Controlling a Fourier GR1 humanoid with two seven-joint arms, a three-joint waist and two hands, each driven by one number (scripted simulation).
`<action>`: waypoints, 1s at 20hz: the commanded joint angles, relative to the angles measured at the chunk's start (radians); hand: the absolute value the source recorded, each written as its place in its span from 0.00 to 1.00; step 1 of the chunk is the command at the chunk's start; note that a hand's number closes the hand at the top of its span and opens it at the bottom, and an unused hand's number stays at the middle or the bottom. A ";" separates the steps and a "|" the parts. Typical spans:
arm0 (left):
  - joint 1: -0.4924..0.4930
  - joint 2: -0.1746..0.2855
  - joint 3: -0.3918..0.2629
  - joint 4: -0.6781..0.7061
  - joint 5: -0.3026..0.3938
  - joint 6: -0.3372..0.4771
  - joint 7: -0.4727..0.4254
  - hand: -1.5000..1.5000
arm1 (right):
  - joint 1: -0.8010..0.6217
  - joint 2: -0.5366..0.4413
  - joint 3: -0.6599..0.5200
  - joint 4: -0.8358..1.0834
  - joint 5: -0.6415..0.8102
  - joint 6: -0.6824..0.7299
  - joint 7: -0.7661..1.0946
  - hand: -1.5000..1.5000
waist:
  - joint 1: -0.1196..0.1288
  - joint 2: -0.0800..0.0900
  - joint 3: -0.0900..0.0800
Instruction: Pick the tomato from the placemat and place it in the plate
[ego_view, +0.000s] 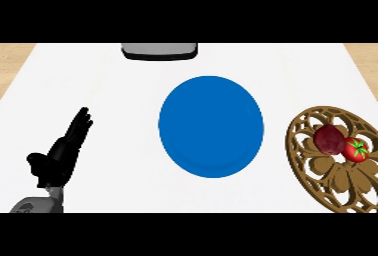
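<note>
Tomato (356, 150) glossy, round, on openwork wooden placemat (336, 172).

Placemat (336, 175): its right side and lower end are cut off by the view's edges.
Tomato (356, 150): its left flank meets a dark red thing (329, 139); which lies in front cannot be told.
Dark red thing: its kind cannot be told.
Grey thing (160, 50): cut off at the top, only its near edge shows; unidentifiable.
Left hand (63, 150): seen edge-on, straight fingers overlapping, palm hidden.
Left forearm (37, 204): cut off at the lower edge.
Bench (111, 100): its near part runs out below.
</note>
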 joint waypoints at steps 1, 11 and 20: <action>0.015 0.001 0.020 0.034 -0.013 -0.034 -0.050 0.50 | -0.049 0.003 0.017 0.020 0.078 0.029 0.088 0.00 | 0.004 0.001 0.000; 0.063 -0.035 0.018 -0.141 -0.054 0.002 0.080 0.50 | -0.189 0.106 0.086 0.184 0.299 0.030 0.092 0.00 | 0.012 0.000 0.001; -0.036 -0.065 0.080 -0.031 -0.079 -0.045 0.075 0.50 | -0.237 0.213 0.083 0.241 0.462 -0.010 0.118 0.00 | 0.003 0.000 0.001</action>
